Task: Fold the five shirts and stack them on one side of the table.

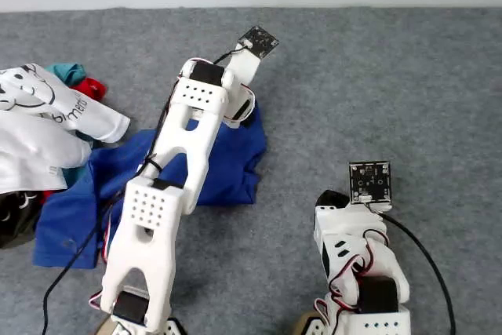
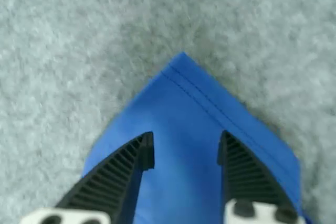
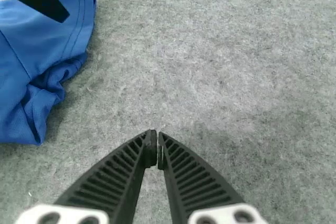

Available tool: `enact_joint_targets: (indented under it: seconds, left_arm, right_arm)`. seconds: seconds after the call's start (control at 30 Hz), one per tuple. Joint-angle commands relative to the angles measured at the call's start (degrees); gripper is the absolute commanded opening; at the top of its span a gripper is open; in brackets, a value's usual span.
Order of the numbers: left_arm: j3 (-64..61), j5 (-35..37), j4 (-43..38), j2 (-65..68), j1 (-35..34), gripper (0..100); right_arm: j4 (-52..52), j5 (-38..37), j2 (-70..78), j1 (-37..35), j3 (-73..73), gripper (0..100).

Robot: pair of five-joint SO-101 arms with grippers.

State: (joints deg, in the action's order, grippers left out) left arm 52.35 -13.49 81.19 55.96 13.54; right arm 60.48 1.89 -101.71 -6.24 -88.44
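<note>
left claw (image 2: 186, 142), open, over corner of blue shirt (image 2: 178, 98) on counter (image 2: 63, 35); right claw (image 3: 157, 140), closed, over grey counter near blue shirt.

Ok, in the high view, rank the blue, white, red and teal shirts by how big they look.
1. Blue shirt, though the left arm covers part.
2. White shirt, cut by the frame edge.
3. Red shirt and teal shirt: both small slivers beside the white one, too alike to rank.

Leftward, heaped shirts (image 1: 39, 135), perhaps partly atop spread shirt (image 1: 229, 169).
</note>
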Motion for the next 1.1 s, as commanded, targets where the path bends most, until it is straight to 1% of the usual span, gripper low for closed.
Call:
enact_joint_targets:
  seconds: [0.0, 0.13, 0.23, 0.37, 0.43, 0.57, 0.67, 0.77, 1.07]
  left_arm:
    - [11.74, 0.35, 3.87, 4.75, 0.26, 21]
    - [20.97, 0.09, 9.05, 12.40, 0.35, 21]
    - [25.98, -0.44, 12.75, 15.38, 0.44, 21]
    - [26.95, -5.54, 16.79, 16.62, 1.58, 19]
    - [26.95, -7.56, 18.11, 16.79, 1.76, 15]
    - [27.12, -11.87, 19.25, 16.70, 2.20, 1]
    - [27.38, -12.04, 19.34, 16.35, 2.20, 1]
    - [28.35, -11.43, 19.43, 12.84, 2.02, 1]
    - [28.09, -6.51, 19.52, -5.89, 1.32, 1]
  right_arm:
    - [0.13, 0.62, 0.31, -0.48, 0.62, 0.8]
    - [0.22, 0.62, 0.31, -0.31, 0.62, 0.8]
    - [0.22, 0.62, 0.31, -0.22, 0.62, 0.8]
    - [0.22, 0.62, 0.31, -0.22, 0.62, 0.8]
    - [0.22, 0.62, 0.31, -0.22, 0.62, 0.8]
    - [0.22, 0.62, 0.13, -0.13, 0.62, 0.8]
    - [0.22, 0.62, 0.04, -0.13, 0.62, 0.8]
    - [0.22, 0.62, 0.04, -0.13, 0.62, 0.8]
    - [0.22, 0.62, 0.22, -0.13, 0.62, 0.8]
